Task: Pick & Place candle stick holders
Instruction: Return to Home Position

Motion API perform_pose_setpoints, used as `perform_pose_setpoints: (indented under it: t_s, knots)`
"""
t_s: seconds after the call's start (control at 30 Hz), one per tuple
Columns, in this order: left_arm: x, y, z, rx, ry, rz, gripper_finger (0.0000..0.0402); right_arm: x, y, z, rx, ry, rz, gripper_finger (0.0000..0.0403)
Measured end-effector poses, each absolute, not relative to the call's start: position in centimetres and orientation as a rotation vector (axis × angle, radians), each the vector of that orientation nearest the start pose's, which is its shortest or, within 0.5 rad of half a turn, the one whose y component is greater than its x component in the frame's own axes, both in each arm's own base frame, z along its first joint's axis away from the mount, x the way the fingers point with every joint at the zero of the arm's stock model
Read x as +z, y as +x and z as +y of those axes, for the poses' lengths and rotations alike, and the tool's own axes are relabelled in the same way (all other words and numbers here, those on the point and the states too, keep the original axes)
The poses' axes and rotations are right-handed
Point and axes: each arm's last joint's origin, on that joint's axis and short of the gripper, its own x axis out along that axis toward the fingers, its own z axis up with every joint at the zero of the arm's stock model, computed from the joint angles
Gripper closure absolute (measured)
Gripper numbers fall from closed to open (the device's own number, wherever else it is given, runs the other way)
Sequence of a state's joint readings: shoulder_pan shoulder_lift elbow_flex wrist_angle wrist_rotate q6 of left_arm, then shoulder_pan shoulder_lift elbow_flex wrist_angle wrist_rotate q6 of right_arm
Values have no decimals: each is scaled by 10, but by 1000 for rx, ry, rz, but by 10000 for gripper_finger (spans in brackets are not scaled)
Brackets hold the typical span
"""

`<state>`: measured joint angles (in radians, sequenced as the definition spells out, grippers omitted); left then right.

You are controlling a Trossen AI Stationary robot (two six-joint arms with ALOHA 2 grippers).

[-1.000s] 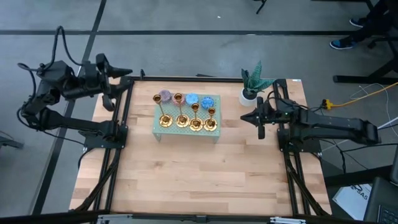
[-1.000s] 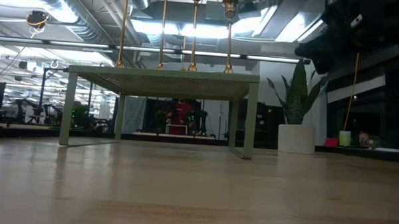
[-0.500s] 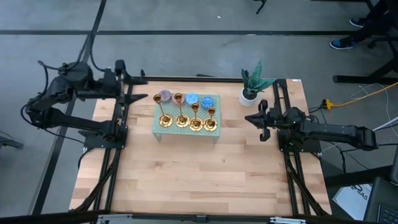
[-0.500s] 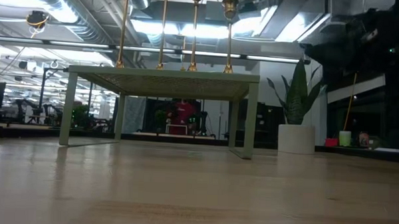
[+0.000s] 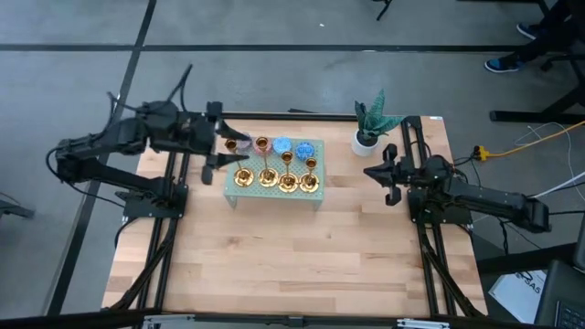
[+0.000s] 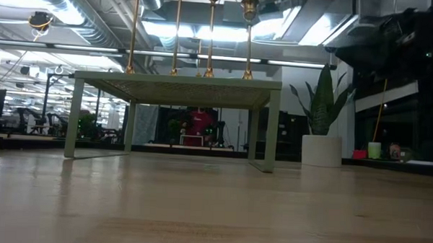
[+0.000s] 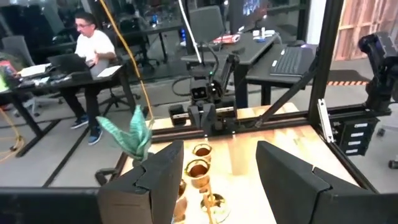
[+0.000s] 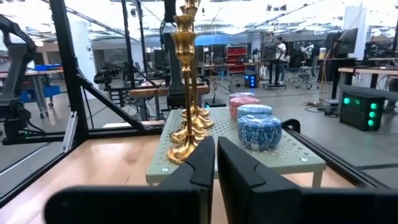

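Several gold candle stick holders stand in a row on their round bases on a pale green perforated stand at the table's far middle. Their stems rise above the stand in the low view. My left gripper is open at the stand's left end, up by the holders' tops. In the left wrist view the nearest cups show just beyond the gap of my left gripper, untouched. My right gripper is shut and holds nothing, at the table's right near the plant. From my right gripper the holders line up ahead.
Round speckled candles sit on the stand behind the holders, blue and pink ones. A potted plant stands at the far right. The near half of the wooden table is bare. A person sits at a desk beyond the table.
My left gripper has swung in from beyond the table's far left corner toward the right, reaching the stand's left end by the holders' tops, and has levelled out; its fingers stay open. My right gripper has kept about the same place near the plant and stays shut.
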<state>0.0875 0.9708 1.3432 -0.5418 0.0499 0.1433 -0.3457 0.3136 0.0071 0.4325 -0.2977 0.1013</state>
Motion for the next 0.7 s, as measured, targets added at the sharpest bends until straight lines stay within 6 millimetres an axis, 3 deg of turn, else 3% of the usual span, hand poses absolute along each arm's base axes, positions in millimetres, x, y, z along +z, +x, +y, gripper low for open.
perform_pose_setpoints:
  t_s: [0.1, 0.33, 0.43, 0.53, 0.7]
  knots:
    - [436, 172, 13, 24, 134, 118, 201, 181, 110, -32, -37, 61, -129, 379]
    - [412, 128, 5, -77, 185, -191, 201, 180, 110, -34, -49, 84, -119, 379]
    - [381, 117, 2, -116, 144, -227, 201, 180, 110, -34, -51, 84, -121, 379]
    - [336, 121, 2, -109, 57, -204, 201, 180, 110, -34, -51, 84, -121, 379]
    - [278, 121, 2, -92, -16, -327, 201, 180, 110, -34, -62, 83, -122, 379]
